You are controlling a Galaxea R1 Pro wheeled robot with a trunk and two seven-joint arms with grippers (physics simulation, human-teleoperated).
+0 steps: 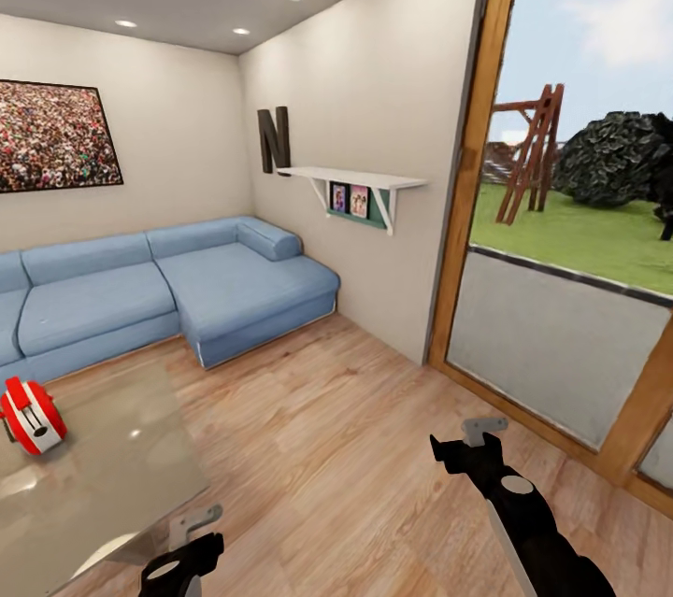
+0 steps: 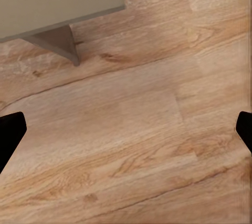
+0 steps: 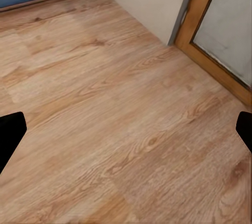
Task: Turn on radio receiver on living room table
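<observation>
Red radio receiver (image 1: pixel 31 415) standing on the glossy grey table (image 1: pixel 112 476), at its far left part, close to the blue sofa (image 1: pixel 159 289). Left tool (image 2: pixel 126 129) and right tool (image 3: pixel 126 129) both spread apart, empty, over the wood floor (image 1: pixel 355 447).

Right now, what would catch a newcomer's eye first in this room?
The red radio stands out, sitting on the glossy grey table at the head view's left edge. Behind it a blue sofa runs along the far wall, and a big window on the right shows grass outside.
</observation>
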